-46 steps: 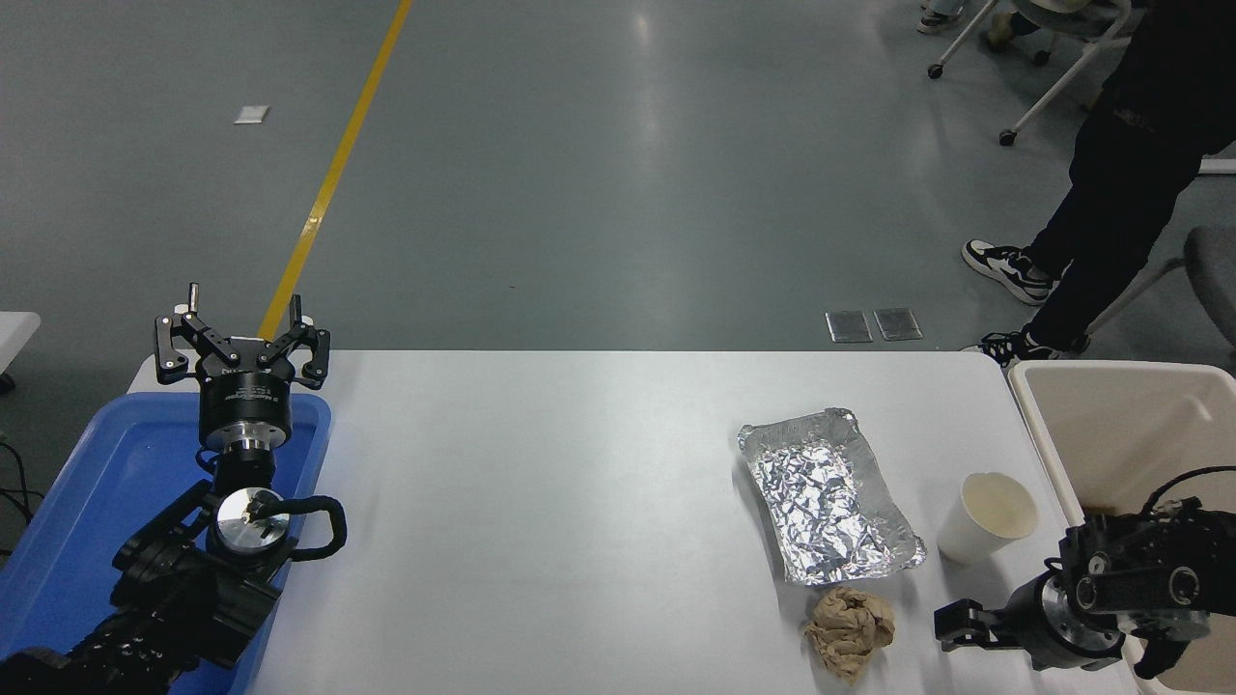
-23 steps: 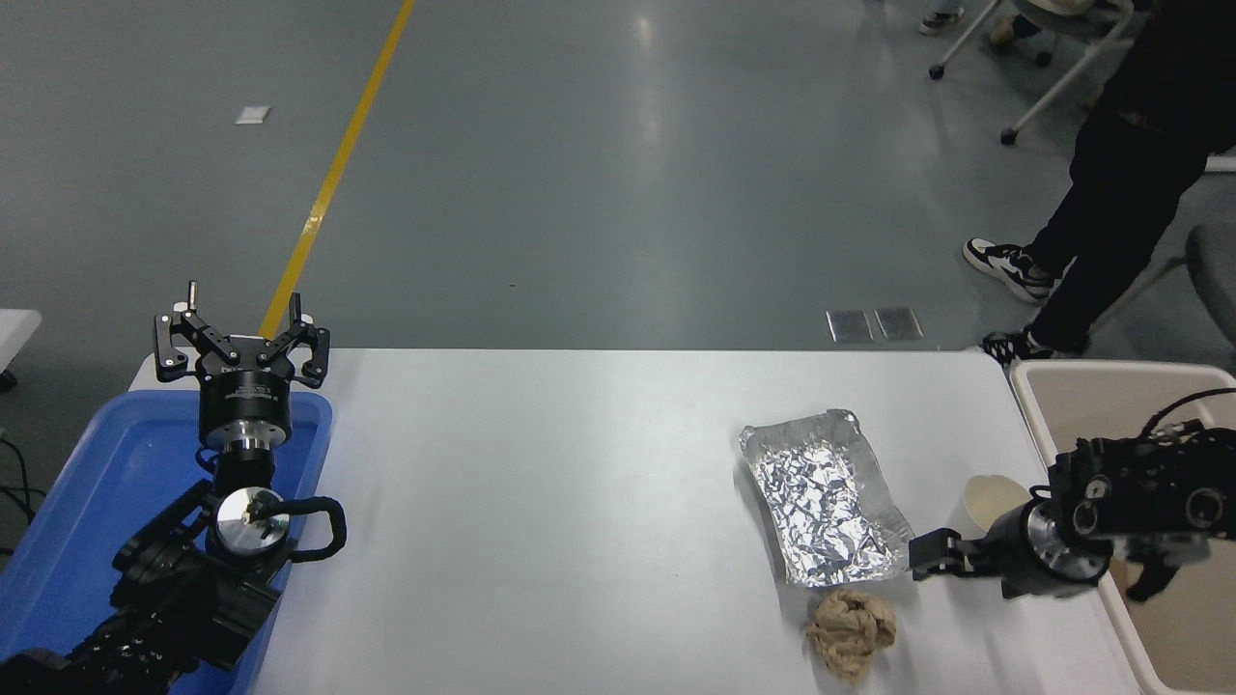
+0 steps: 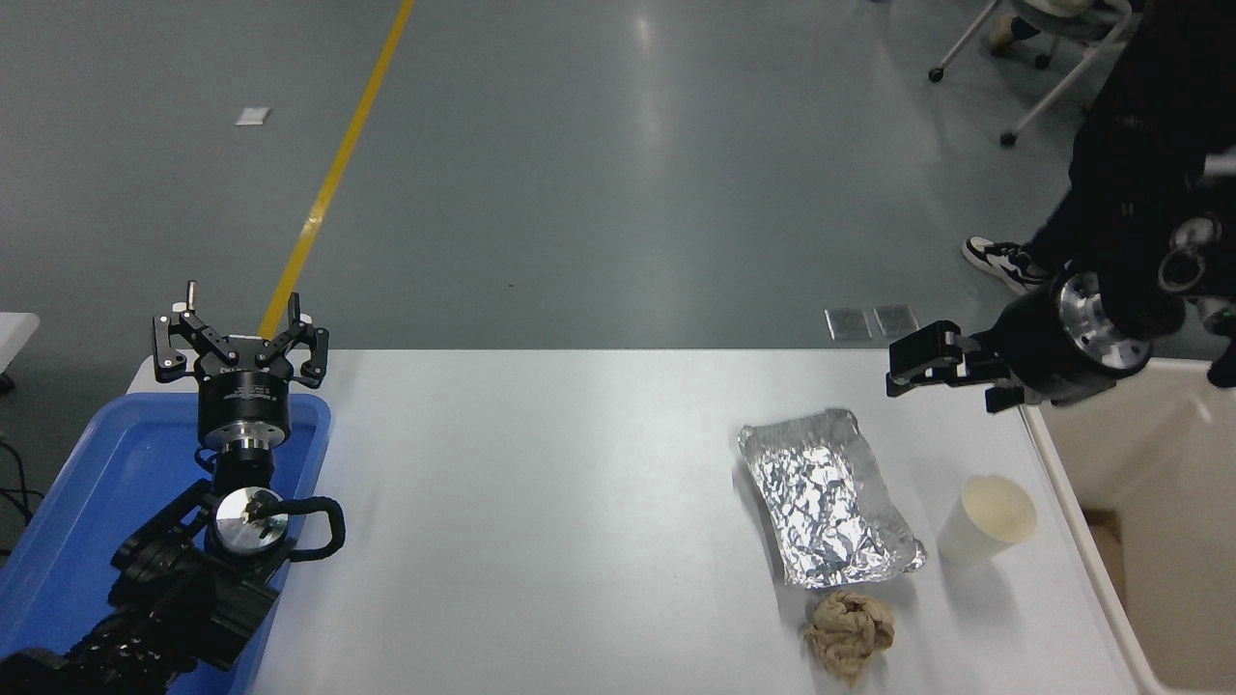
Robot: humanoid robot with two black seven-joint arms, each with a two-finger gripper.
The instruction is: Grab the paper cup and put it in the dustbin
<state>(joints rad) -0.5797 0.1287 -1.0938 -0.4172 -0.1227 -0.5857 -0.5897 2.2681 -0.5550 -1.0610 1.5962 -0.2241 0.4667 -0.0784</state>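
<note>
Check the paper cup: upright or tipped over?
Upright. The paper cup stands on the table, cream inside showing through its upward-facing mouth, beside the foil tray.

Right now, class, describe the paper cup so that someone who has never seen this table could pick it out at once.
Start at the white table and go to its right end, beside the big beige dustbin. There, just right of the crinkled foil tray, stands the paper cup. It is the only smooth, white, upright thing there, open-topped with a cream inside, unlike the crumpled brown paper ball nearer the camera.

White paper cup (image 3: 985, 522) stands upright, seemingly empty, near the beige dustbin (image 3: 1149, 502).
</note>
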